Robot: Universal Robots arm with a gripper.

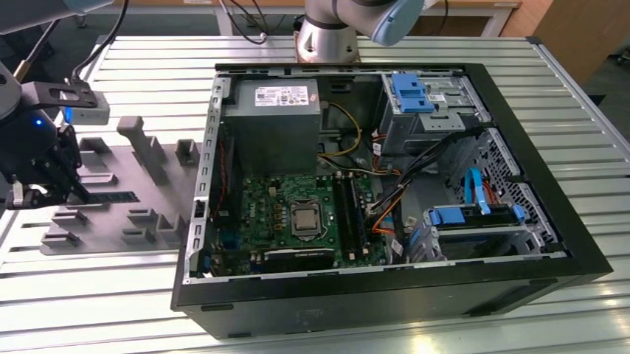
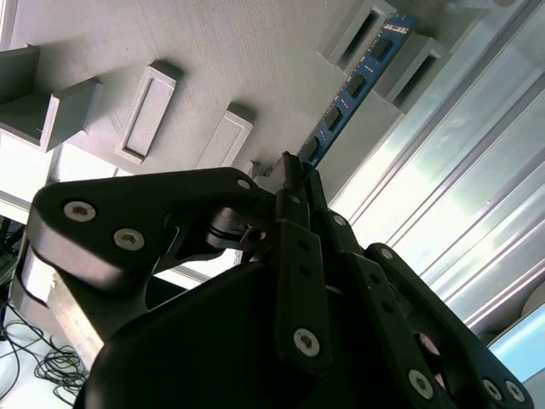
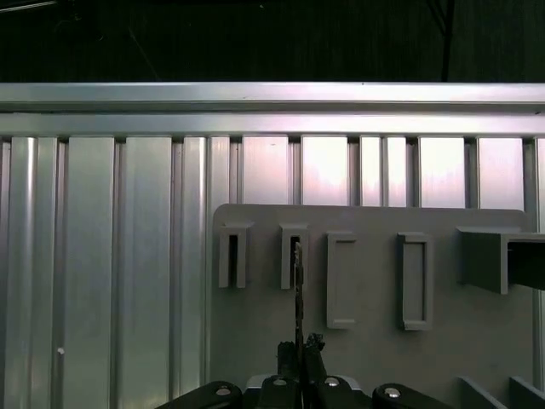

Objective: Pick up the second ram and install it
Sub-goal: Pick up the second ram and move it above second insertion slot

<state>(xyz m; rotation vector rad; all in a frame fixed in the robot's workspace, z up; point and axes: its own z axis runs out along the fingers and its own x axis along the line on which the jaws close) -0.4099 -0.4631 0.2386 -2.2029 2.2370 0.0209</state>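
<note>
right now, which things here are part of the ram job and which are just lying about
In the job: gripper, closed on the blue ram stick; grey holder tray it is held above; black memory slots on the green motherboard.
Just about: power supply, blue drive brackets, orange cables, slatted table.

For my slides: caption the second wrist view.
Gripper pinching the blue second ram, which is held above the grey fixture.

The arm [image 1: 330, 29] reaches to the exterior view's left, its black hand [image 1: 61, 190] pointing downward, fingers [image 2: 294, 221] pressed close together, seemingly pinching the second ram [image 2: 353, 85].
</note>
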